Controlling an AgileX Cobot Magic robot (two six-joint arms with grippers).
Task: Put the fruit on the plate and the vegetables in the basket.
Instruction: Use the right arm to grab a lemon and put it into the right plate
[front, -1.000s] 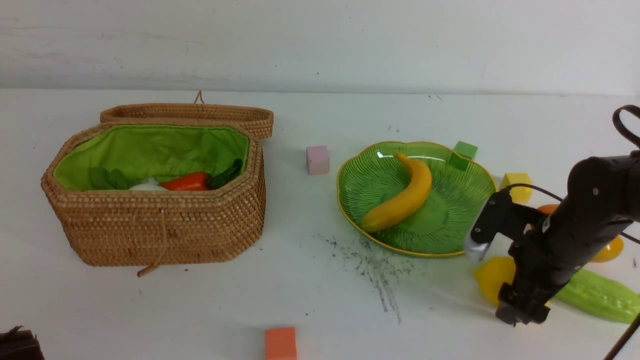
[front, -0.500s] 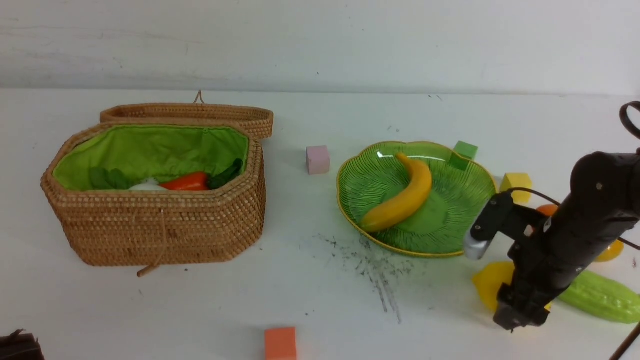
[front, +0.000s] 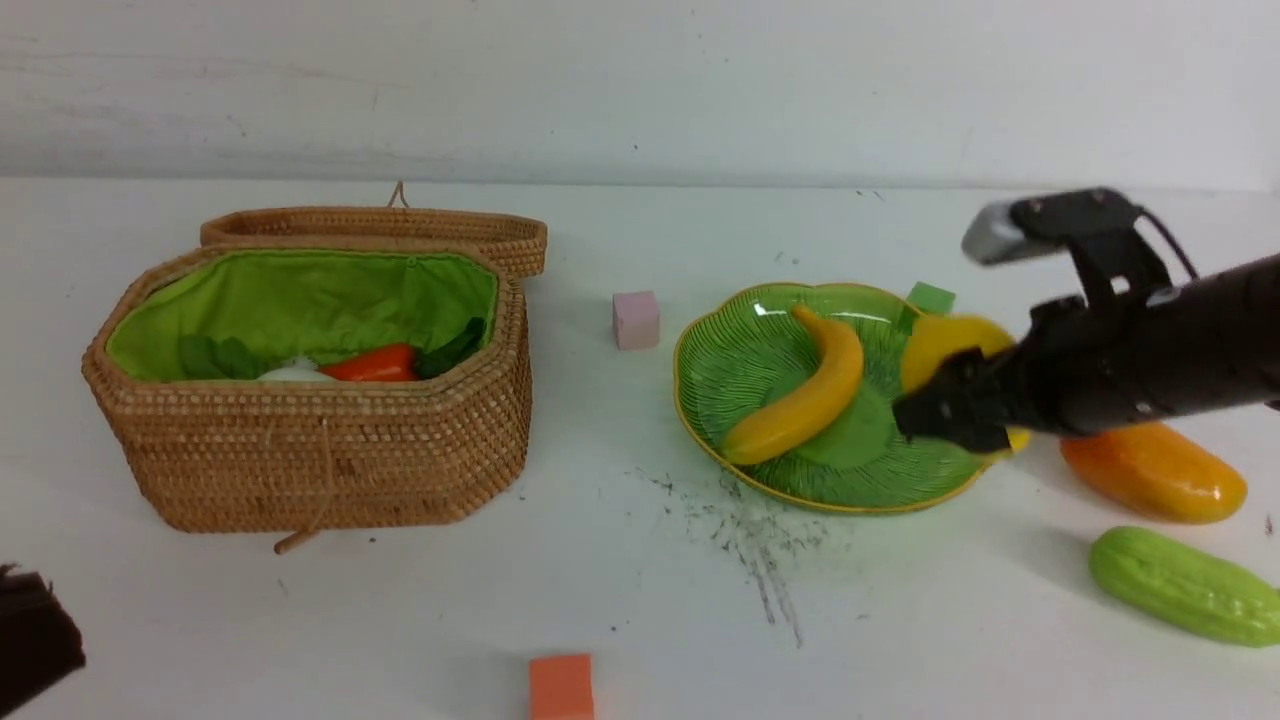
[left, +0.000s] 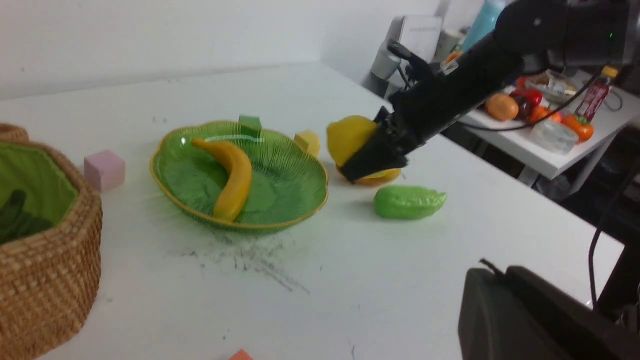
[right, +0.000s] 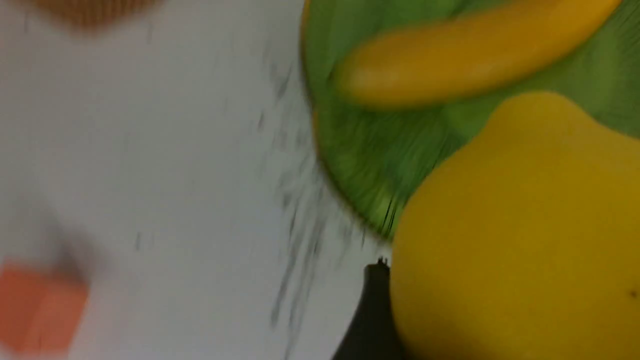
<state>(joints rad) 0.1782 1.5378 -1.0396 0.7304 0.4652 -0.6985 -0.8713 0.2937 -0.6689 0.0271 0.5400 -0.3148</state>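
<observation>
A white worktop (front: 640, 600) carries everything. The basket (front: 330, 470) stands on its left side with the lid tipped back behind it; inside, against the green lining, lie the orange carrot (front: 375, 365) and the white radish (front: 295, 374), leaves showing beside them. The plate (front: 740, 380) sits right of centre, with dark scuff marks on the surface in front of it. The right claw (front: 955, 412) reaches in from the right, clamped around the lemon (front: 945, 345), which hangs clear of the worktop at the plate's right rim. The banana (front: 810, 395) lies diagonally in the plate. The mango (front: 1155, 472) rests on the worktop just right of the plate, and the gourd (front: 1185, 585) lies nearer the robot, apart from it. A pink cube (front: 636, 319) sits between basket and plate, a green cube (front: 930, 297) behind the plate's far rim, an orange cube (front: 560, 686) at the near edge. The left claw (front: 35, 640) shows only as a dark shape at the near left corner, pressed closed and holding nothing
</observation>
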